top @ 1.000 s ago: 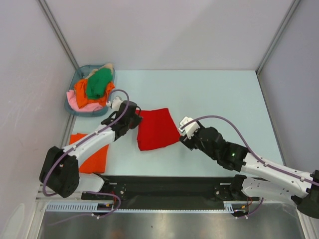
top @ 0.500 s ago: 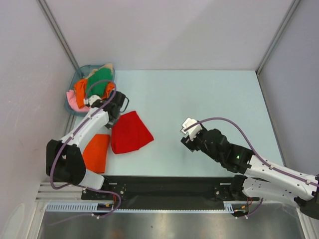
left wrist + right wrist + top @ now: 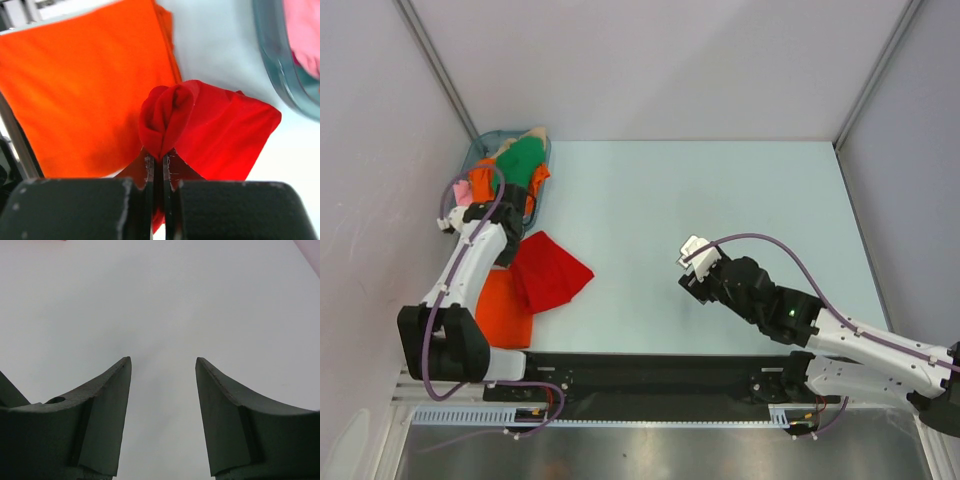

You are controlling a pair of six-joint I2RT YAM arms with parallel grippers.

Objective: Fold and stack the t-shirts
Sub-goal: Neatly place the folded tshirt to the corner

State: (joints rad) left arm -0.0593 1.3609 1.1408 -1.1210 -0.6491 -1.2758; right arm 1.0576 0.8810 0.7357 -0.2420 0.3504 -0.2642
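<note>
Top external view places the left pincer (image 3: 510, 252) at the left side of the bench (image 3: 720, 190), between the basket (image 3: 478, 150) and the near edge. Its jaws are closed tight on a bunched fold at one edge of the red t-shirt (image 3: 552, 272). The left wrist view confirms this grip: the cloth is pinched between the two fingers and spreads out beyond them. The red t-shirt appears folded. It lies beside the folded orange t-shirt (image 3: 502, 310), and its left part overlaps that shirt's right edge. The orange t-shirt rests flat near the left arm's base. The basket holds more t-shirts in a loose heap, among them a green one (image 3: 523, 160) and a pink one (image 3: 305, 30). The right pincer (image 3: 162, 365) hangs over bare bench near the centre. Its jaws stand partly apart with nothing between them. Judged from this layout, the step in hand is stacking: the folded red t-shirt is on its way onto the orange one. The next move calls for bringing the red t-shirt squarely over the orange t-shirt and lowering it so the edges line up. The left pincer should open only once the cloth lies flat. A one-edge grip may let the fold sag or come undone.
</note>
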